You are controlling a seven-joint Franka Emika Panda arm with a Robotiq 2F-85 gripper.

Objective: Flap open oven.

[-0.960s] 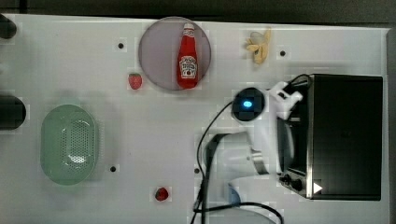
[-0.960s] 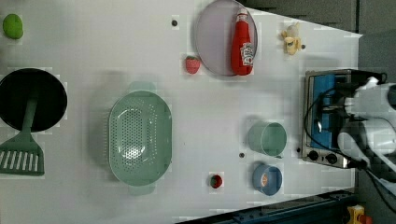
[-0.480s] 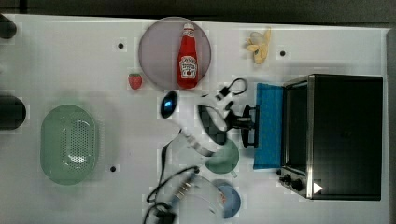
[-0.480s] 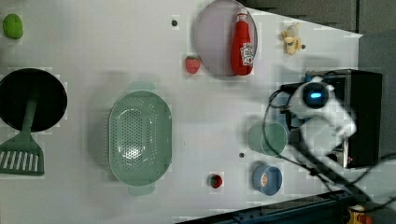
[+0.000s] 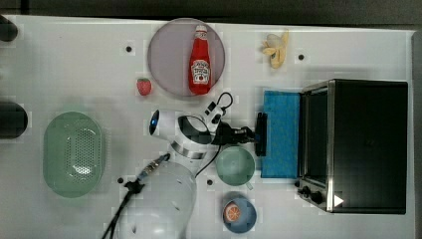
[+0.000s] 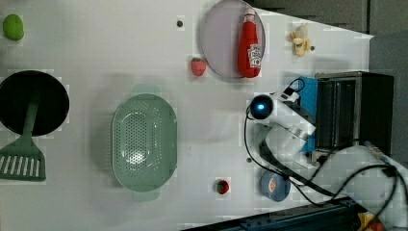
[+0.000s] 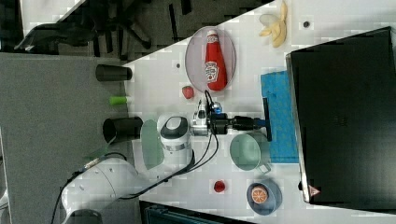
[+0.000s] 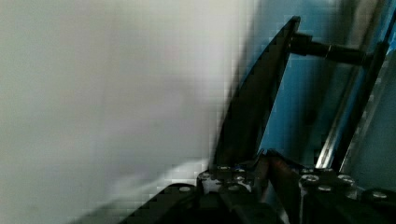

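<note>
Since the earlier frames, the oven (image 5: 366, 144) door (image 5: 281, 133) has been swung from shut down to flat, and the arm has been drawn away from the oven front. Oven: black box with silver front frame, located at the top view's right edge of the white table (image 5: 74, 64). Door: blue-tinted glass, lying level on the table. Handle (image 5: 261, 133): dark bar at the door's outer edge, clamped by the gripper (image 5: 255, 134). Green cup (image 5: 235, 166): just beside the door. Blue bowl (image 5: 239, 214) with orange slice: near the oven knobs. Ketchup bottle (image 5: 200, 59): lying on a grey plate (image 5: 166, 55). Banana (image 5: 276, 49), strawberry (image 5: 144, 86), green colander (image 5: 73, 153): well apart.
</note>
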